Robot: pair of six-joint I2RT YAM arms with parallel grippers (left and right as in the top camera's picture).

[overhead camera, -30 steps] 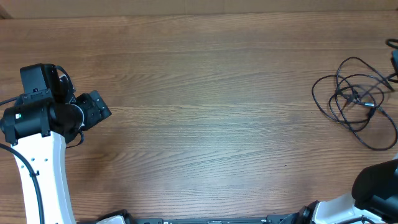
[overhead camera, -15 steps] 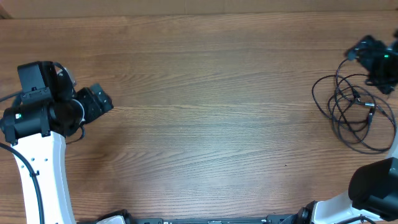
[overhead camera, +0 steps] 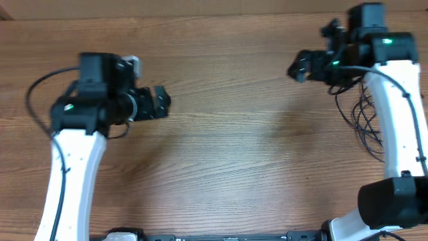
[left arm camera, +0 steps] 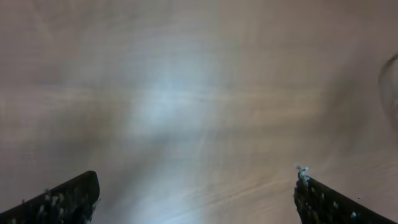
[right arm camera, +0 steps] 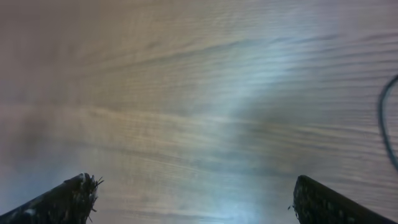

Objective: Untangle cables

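The left tool (overhead camera: 160, 104) sits at the left of the overhead view, the right tool (overhead camera: 299, 67) at the upper right; both are wide and hold nothing. The cables (overhead camera: 358, 120) lie tangled on the tabletop (overhead camera: 227, 167) at the right edge, partly hidden by the right arm (overhead camera: 394, 100).

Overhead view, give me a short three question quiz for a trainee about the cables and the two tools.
1. True or false: the left tool grips the cables.
2. Pick one: the cables lie nearest to A) the left arm, B) the right arm, C) the middle of the table.
3. Fill in: the right tool has its jaws ____, with nothing between them.
Key: 1 false; 2 B; 3 open.
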